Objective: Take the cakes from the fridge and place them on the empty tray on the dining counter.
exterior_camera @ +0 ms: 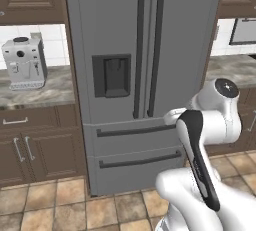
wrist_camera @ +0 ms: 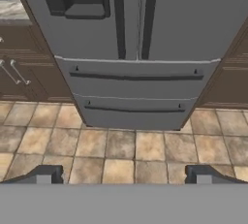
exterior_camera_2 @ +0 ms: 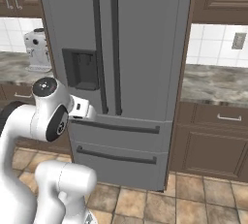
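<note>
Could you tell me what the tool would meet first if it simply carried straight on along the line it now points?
Judging by the hand view, the open tool points forward and downward at the closed fridge. It would probably meet the lower drawers, or the tiled floor just before them; depth is unclear.

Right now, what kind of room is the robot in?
A kitchen, it seems: a tall grey fridge stands closed between brown cabinets, with a coffee machine on a stone counter.
</note>
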### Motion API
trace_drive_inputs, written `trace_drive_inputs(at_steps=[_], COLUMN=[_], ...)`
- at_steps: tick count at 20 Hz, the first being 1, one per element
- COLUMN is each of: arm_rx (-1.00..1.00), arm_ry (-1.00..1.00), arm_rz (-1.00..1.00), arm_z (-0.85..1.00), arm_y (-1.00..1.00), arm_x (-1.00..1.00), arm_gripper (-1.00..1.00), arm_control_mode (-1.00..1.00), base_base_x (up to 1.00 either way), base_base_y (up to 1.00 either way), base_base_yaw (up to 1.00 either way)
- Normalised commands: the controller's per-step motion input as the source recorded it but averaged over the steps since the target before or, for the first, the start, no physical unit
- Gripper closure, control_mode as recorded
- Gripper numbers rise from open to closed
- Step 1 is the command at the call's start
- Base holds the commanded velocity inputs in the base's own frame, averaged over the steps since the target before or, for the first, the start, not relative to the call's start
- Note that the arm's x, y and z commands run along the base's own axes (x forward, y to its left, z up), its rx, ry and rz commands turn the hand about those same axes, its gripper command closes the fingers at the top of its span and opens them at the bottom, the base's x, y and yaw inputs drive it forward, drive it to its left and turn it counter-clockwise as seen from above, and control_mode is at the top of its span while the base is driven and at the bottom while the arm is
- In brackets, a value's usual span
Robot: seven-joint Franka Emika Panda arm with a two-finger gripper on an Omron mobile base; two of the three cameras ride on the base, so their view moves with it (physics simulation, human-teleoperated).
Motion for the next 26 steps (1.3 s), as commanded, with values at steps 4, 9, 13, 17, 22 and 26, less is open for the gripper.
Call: trace_drive_inputs(at_steps=[4,9,13,17,22,26], arm_rx=[0.14,0.09,0.01,0.0,0.0,0.0], arm_ry=[-0.07,-0.14,-0.28,-0.23,-0.03,0.0], arm_rz=[-0.01,0.0,0.0,-0.02,-0.09,-0.09], arm_z=[-0.03,0.04,0.39,0.52,0.47,0.3], arm_y=[-0.19,-0.03,-0.01,-0.12,-0.34,-0.3], arm_x=[1.0,0.85,0.57,0.54,0.52,0.49], arm_gripper=[-1.0,-1.0,-1.0,-1.0,-1.0,-1.0], arm_control_mode=[-1.0,-1.0,-1.0,-1.0,-1.0,-1.0], base_base_x=[0.0,0.0,0.0,0.0,0.0,0.0], base_base_y=[0.0,0.0,0.0,0.0,0.0,0.0], base_base_yaw=[0.0,0.0,0.0,0.0,0.0,0.0])
